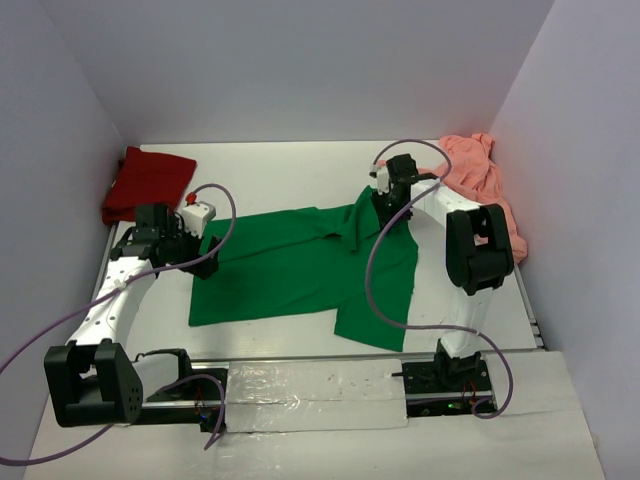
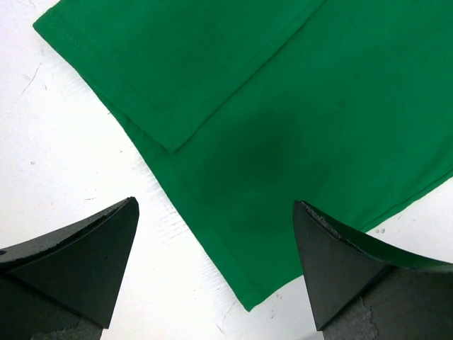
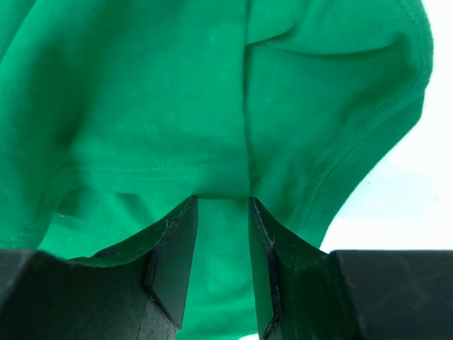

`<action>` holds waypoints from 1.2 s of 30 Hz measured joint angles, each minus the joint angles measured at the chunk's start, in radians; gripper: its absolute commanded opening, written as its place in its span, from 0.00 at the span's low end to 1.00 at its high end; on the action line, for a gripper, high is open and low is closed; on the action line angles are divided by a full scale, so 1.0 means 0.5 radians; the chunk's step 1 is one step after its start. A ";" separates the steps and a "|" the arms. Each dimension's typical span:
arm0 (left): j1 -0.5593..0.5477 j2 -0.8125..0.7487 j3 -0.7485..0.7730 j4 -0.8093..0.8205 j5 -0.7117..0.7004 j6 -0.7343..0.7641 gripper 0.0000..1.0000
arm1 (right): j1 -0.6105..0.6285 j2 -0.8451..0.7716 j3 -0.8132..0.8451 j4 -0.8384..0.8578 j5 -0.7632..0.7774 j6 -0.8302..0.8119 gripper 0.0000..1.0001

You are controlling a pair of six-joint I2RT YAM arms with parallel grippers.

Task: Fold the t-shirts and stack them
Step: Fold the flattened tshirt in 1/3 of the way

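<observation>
While the green shirt [image 1: 290, 270] lies spread on the desk [image 1: 270, 175], folding step: right claw [image 3: 223, 199] is partly open over its cloth; left claw [image 2: 216, 204] gapes wide over the hem corner [image 2: 248, 301] below. Next, seemingly: lower, grip hem.

A white worktop [image 1: 300, 170] is enclosed by pale lilac walls [image 1: 300, 70]; a glossy strip [image 1: 310, 395] is laid along its near edge.

left arm [image 1: 118, 300]: white links, black joint housings, black base block at 7 o'clock in the top view. right arm [image 1: 470, 255]: same build, base at 5 o'clock. Thin purple cable [image 1: 372, 275] loops along each arm. White wrist block [image 1: 200, 213] with a red tip. left end effector [image 2: 216, 205] and right end effector [image 3: 223, 202]: matte black wedge fingers, scuffed edges.
</observation>
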 measured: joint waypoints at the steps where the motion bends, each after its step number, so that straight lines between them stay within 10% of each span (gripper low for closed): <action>1: 0.000 0.000 0.000 0.000 0.001 -0.001 0.99 | -0.024 0.010 0.007 -0.002 -0.045 0.011 0.42; 15: 0.000 -0.021 -0.001 -0.001 0.014 -0.012 0.99 | -0.647 0.208 0.251 -0.039 -0.983 0.200 0.47; 36: 0.000 -0.021 -0.003 -0.002 0.022 -0.014 0.99 | -0.658 0.455 0.345 -0.273 -1.593 0.220 0.47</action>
